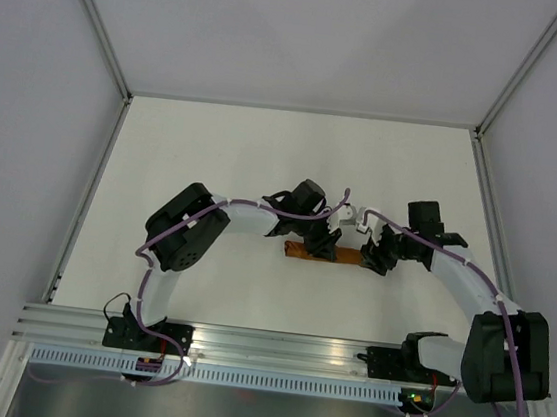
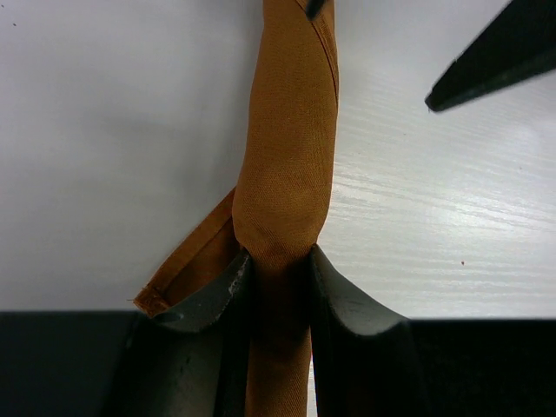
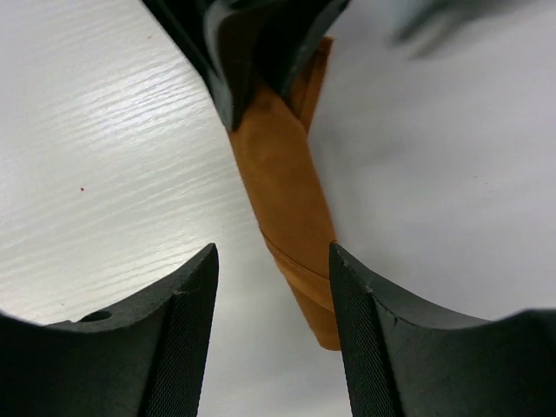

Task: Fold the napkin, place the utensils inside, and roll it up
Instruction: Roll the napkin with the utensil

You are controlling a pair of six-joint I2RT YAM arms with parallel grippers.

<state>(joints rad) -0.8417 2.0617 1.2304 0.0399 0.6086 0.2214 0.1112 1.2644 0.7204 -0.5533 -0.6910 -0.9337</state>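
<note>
The rust-orange napkin (image 1: 350, 258) lies on the white table as a tight narrow roll. My left gripper (image 1: 319, 245) is shut on the roll near its middle. In the left wrist view the cloth (image 2: 287, 156) is pinched between both fingers (image 2: 228, 291), and a loose hemmed corner sticks out to the left. My right gripper (image 1: 375, 257) stands open at the roll's right end. In the right wrist view the roll's tip (image 3: 291, 217) lies between the spread fingers (image 3: 365, 321), close to the right one, with a gap on the left. The utensils are hidden.
The white table (image 1: 213, 161) is bounded by grey walls behind and at both sides. An aluminium rail (image 1: 273, 347) with the arm bases runs along the near edge. Purple cables loop over both arms.
</note>
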